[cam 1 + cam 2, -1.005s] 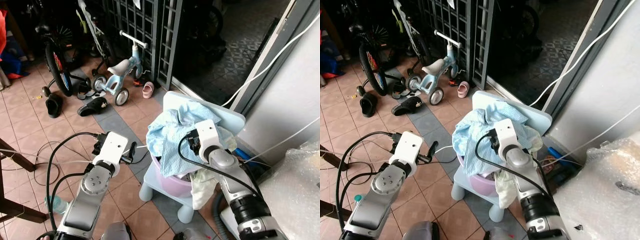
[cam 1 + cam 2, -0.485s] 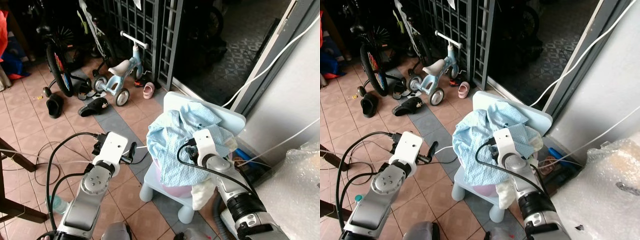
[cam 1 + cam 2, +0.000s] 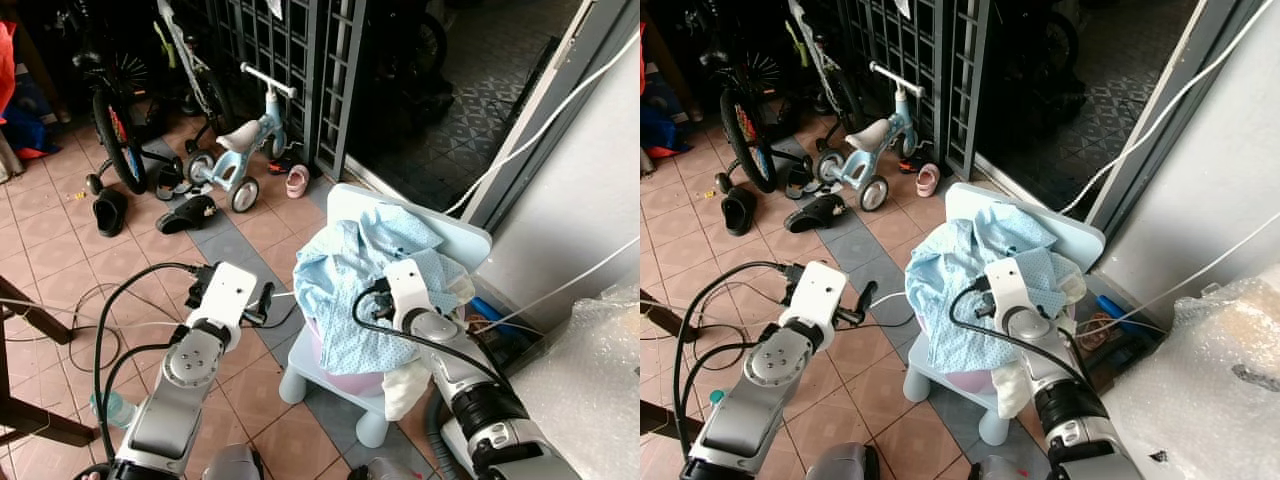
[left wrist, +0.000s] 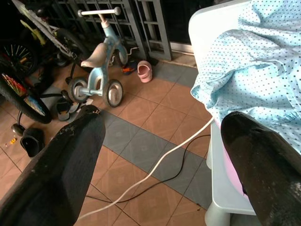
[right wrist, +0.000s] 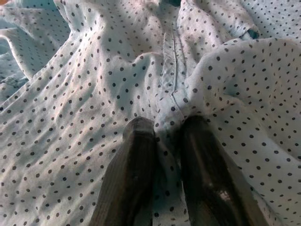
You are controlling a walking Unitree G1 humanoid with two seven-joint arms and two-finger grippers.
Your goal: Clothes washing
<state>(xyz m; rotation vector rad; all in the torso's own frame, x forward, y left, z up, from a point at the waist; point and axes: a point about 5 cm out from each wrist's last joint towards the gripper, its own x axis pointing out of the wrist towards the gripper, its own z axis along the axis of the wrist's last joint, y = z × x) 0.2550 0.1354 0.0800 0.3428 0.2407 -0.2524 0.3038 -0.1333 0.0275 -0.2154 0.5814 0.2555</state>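
The right gripper (image 5: 162, 136) has its two black fingers (image 5: 136, 155) drawn close together, pinching a fold of the light blue dotted garment (image 3: 350, 275) between them. That garment is heaped on top of a pink basin (image 3: 345, 370), spilling over the basin's near rim and draping toward the front edge of the small pale blue chair (image 3: 330, 365) that carries it. One basin sits on the chair seat; inside it, under the blue cloth, a cream-coloured piece of cloth (image 3: 405, 385) hangs out over the right edge of the seat. The chair's back (image 3: 465, 235) rises behind the heap.

The left gripper (image 4: 160, 141) hangs just left of the chair's left edge, its fingers spread wide with nothing between them, above tiled floor where a white cable (image 4: 155, 169) runs.

Further off stand one blue child's tricycle (image 3: 240, 150), some bicycles (image 3: 115, 125), one pink shoe (image 3: 296, 181) and some dark sandals (image 3: 185, 213).
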